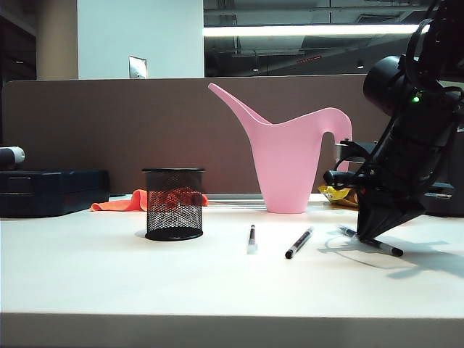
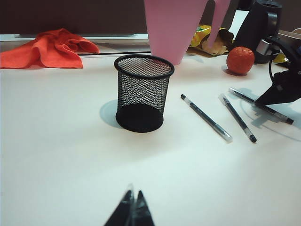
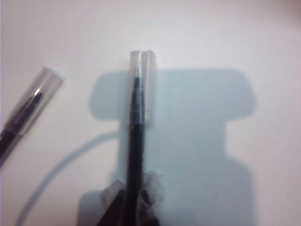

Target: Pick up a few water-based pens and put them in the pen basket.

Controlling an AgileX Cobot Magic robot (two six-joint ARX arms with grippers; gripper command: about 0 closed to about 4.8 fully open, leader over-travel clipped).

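Note:
Three water-based pens lie on the white table to the right of the pen basket (image 1: 174, 204), a black mesh cup standing upright. One pen (image 1: 251, 237) is nearest the cup and a second (image 1: 299, 243) lies beside it. On the rightmost pen (image 1: 383, 247), which still rests on the table, my right gripper (image 1: 364, 238) points down and is shut. The right wrist view shows that pen (image 3: 136, 122) pinched between the fingers of the right gripper (image 3: 134, 200), clear cap pointing away. My left gripper (image 2: 134, 194) hovers shut and empty, well short of the basket (image 2: 143, 94).
A tall pink watering can (image 1: 286, 159) stands behind the pens. An orange cloth (image 2: 47, 47) lies behind the cup, a dark case (image 1: 51, 192) sits at the far left, and an orange ball (image 2: 240, 60) and a yellow packet (image 1: 337, 194) lie near the can.

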